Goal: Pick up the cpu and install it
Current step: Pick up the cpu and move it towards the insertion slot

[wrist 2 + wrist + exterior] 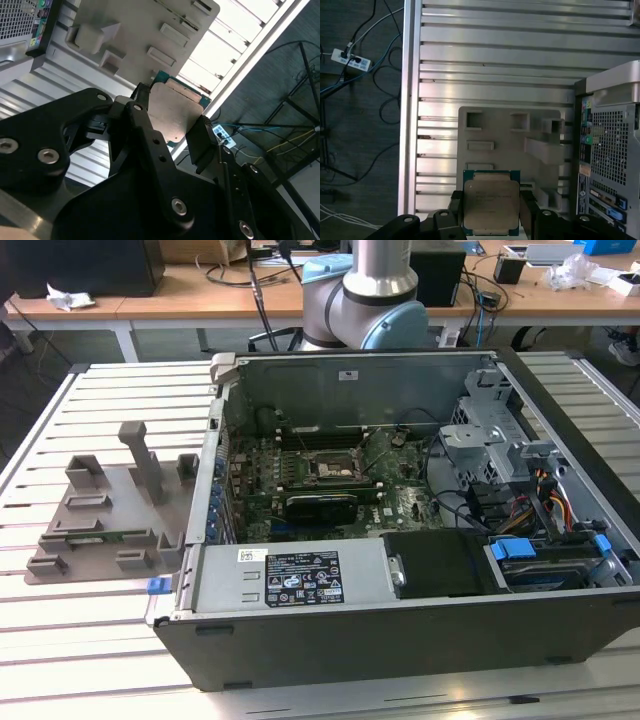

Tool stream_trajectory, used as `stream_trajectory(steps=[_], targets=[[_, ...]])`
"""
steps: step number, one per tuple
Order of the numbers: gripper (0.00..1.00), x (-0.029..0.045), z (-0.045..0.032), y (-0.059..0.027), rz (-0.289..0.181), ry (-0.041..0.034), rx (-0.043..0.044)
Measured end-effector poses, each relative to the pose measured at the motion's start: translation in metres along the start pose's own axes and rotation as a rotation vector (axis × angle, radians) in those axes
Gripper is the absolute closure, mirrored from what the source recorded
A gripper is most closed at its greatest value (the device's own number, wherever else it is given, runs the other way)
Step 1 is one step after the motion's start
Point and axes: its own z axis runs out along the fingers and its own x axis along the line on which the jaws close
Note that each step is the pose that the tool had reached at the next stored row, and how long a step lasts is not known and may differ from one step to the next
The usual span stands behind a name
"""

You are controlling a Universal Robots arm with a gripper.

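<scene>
The cpu (490,201) is a flat square chip with a silvery-grey top and a thin green edge. It sits clamped between the two black fingers (527,206) of my gripper (490,212), which is shut on its sides. The second wrist view shows the same cpu (175,111) held in the gripper (172,127). Far below it on the slatted table lies the grey holder tray (500,125), which sits at the exterior view's left (110,505). The dark socket (335,468) with its metal frame sits on the motherboard inside the open computer case (300,635).
The arm's base (370,290) rises behind the case. The case's perforated rear panel (612,160) stands beside the tray. Drive cages and cables (520,480) fill the case's right side. The table edge (409,100) drops to a floor with cables and a power strip (352,61).
</scene>
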Motion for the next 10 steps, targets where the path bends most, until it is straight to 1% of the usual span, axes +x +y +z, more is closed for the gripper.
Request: stream_trajectory(steps=[3, 4, 7, 8, 9, 10], targets=[[0.46, -0.0001, -0.0053, 0.0000, 0.000, 0.0000, 0.0000], [0.46, -0.0003, -0.0093, -0.0001, 0.000, 0.0000, 0.0000], [0.46, -0.0004, -0.0159, -0.0001, 0.000, 0.0001, 0.0000], [0.46, -0.0006, -0.0177, -0.0002, 0.000, -0.0001, -0.0034], [0.46, -0.0006, -0.0181, -0.0001, 0.000, -0.0002, -0.0089], [0.46, -0.0005, -0.0180, 0.0000, 0.000, -0.0003, -0.0095]])
